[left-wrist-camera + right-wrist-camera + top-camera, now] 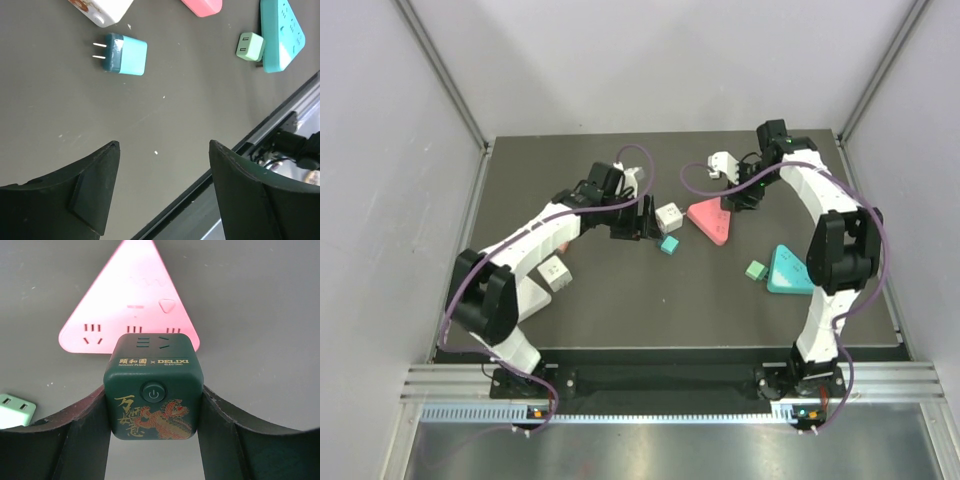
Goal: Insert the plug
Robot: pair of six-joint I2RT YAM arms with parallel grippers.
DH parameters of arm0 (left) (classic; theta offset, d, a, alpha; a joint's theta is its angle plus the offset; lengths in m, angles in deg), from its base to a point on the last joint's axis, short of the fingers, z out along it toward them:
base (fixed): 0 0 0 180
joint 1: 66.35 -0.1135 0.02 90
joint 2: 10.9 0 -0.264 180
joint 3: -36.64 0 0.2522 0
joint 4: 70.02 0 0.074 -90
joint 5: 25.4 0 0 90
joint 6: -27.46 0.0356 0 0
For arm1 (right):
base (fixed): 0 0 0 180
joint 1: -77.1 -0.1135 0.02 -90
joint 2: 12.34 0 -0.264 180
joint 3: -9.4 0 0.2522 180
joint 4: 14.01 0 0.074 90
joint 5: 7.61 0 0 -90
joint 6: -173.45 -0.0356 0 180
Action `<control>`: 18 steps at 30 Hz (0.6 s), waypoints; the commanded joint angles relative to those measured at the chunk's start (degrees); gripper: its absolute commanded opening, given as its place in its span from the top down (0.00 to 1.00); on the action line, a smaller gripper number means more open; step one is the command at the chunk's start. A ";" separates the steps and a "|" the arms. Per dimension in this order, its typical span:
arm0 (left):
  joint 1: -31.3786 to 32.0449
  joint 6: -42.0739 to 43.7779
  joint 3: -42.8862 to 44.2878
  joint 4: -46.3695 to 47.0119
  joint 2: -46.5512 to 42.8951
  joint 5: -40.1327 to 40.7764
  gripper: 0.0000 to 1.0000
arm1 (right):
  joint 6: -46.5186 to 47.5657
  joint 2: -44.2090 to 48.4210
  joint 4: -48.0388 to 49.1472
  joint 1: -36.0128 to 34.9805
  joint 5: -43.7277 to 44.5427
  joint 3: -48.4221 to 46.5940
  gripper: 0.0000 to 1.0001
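The plug is teal with two metal prongs and lies flat on the dark mat, also seen from above. My left gripper hovers open just short of it, with nothing between its fingers; in the top view this gripper is beside a white cube socket. My right gripper is shut on a dark green cube socket with a dragon print and a power button. It holds the cube above the pink triangular power strip.
A teal triangular power strip and a light green plug lie at the right. A second white cube sits near the left arm and a white adapter beside it. Grey walls enclose the mat.
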 commanded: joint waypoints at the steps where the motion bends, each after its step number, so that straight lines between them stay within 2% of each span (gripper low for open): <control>1: 0.14 4.86 -0.21 -4.24 -5.94 5.61 0.23 | 7.84 -1.49 -4.25 0.47 -5.95 -4.98 1.00; 8: 0.14 6.18 -6.89 0.15 -12.18 12.74 0.23 | 8.37 -4.84 -6.10 0.65 -6.74 -7.98 1.00; 18: 0.14 7.15 -4.70 -2.84 -13.06 16.62 0.23 | 6.26 -7.91 -5.57 0.82 -5.69 -10.44 1.00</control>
